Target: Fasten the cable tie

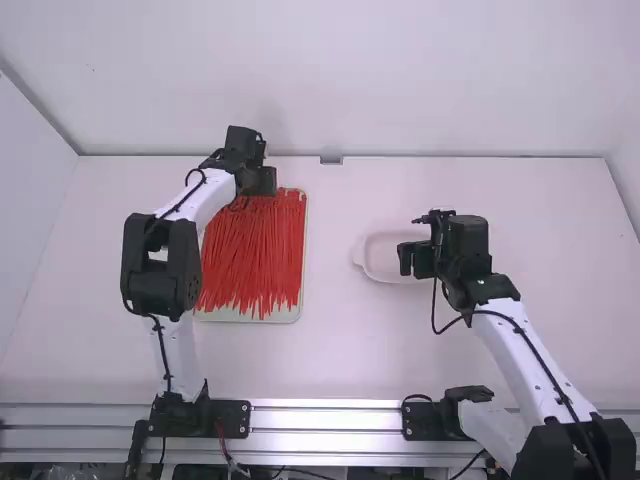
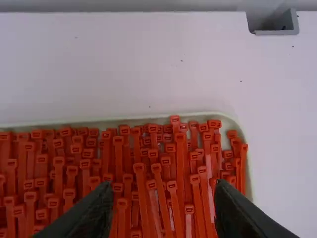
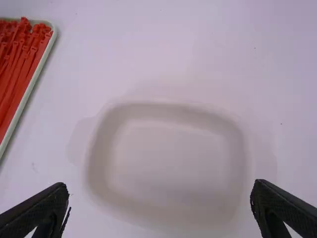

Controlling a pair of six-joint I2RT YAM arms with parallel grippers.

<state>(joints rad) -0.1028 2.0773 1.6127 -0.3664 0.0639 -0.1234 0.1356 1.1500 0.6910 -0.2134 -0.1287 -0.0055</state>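
Note:
A pile of orange-red cable ties (image 1: 255, 252) lies on a pale tray (image 1: 298, 300) left of the table's middle. My left gripper (image 1: 252, 185) hangs over the tray's far end, open, with the heads of the cable ties (image 2: 148, 163) just under its fingers (image 2: 94, 213). My right gripper (image 1: 420, 255) is open above a shallow white dish (image 1: 375, 258), which looks empty in the right wrist view (image 3: 168, 158), with its fingertips (image 3: 44, 208) spread wide on either side.
A small grey bracket (image 1: 331, 157) sits at the table's far edge, seen too in the left wrist view (image 2: 275, 24). The tray's corner with cable ties (image 3: 22, 54) lies off to one side of the dish. Bare white table surrounds both.

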